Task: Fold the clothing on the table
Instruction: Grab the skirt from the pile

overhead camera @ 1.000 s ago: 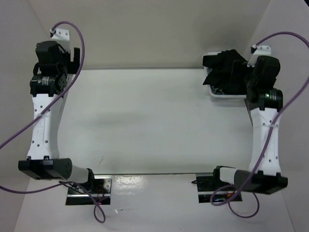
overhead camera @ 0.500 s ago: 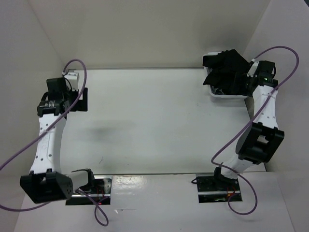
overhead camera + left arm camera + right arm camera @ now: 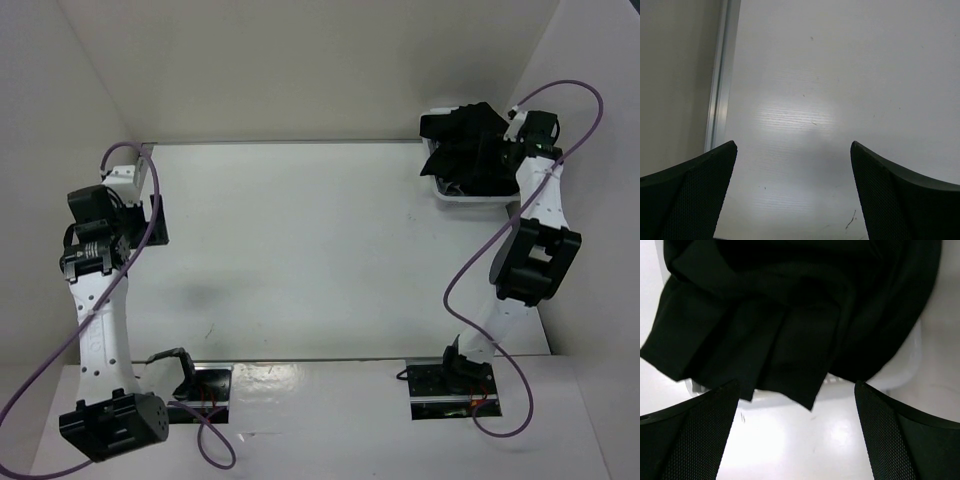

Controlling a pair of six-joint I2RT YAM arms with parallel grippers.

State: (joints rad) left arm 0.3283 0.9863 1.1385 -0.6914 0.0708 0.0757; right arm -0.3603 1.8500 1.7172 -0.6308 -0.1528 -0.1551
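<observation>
**Top external view.**
- A small white plastic basket (image 3: 472,199) sits at the far right corner of the large flat white tabletop (image 3: 330,250).
- The black pleated skirt of thin fabric (image 3: 462,143) is bunched inside the basket. It is heaped above the rim and spills over the basket's left and far sides.
- The right arm (image 3: 535,240) reaches to the basket's right side. Its wrist is just beside the heap. The right jaws are dark against dark cloth, so I cannot tell their stance from this view.
- The left arm (image 3: 100,290) stands well apart from the basket, at the opposite side of the tabletop. The left jaws point down over bare surface.

**Left wrist view.**
- The left jaws are wide apart, with nothing between them but bare tabletop (image 3: 840,75).
- A metal rail (image 3: 722,75) runs along the tabletop's edge on the left of the picture.

**Right wrist view.**
- The right jaws are wide apart and clamp nothing.
- They hover just short of the basket (image 3: 902,372), over the tabletop (image 3: 805,445).
- The skirt (image 3: 790,320) fills the basket. Its pleats show, and one pointed fold hangs over the nearest rim, in line with the gap between the jaws.
- I cannot tell whether the cloth touches them.
</observation>
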